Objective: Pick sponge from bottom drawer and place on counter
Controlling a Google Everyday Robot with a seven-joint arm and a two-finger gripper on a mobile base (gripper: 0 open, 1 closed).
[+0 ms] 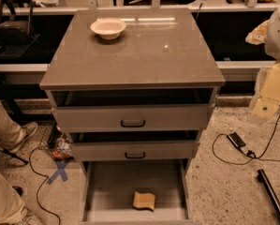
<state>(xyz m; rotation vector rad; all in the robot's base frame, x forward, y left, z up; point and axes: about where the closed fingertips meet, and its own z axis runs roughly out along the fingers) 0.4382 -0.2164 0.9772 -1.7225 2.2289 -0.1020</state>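
Camera view: the pale yellow-tan sponge [144,200] lies slightly curled on the floor of the bottom drawer [111,186], which is pulled wide open at the lower centre of the frame; the sponge sits right of the drawer's middle, near its front. Above it, the middle drawer [135,150] and top drawer [132,117] each show a dark gap over their fronts. The glossy counter surface [144,55] carries a cream bowl [108,28] at its upper left. The gripper [266,102] hangs at the right edge of the frame, well apart from the cabinet; whether it is open or closed cannot be told, and nothing is visibly held. A blue tape cross [60,171] marks the floor at lower left.
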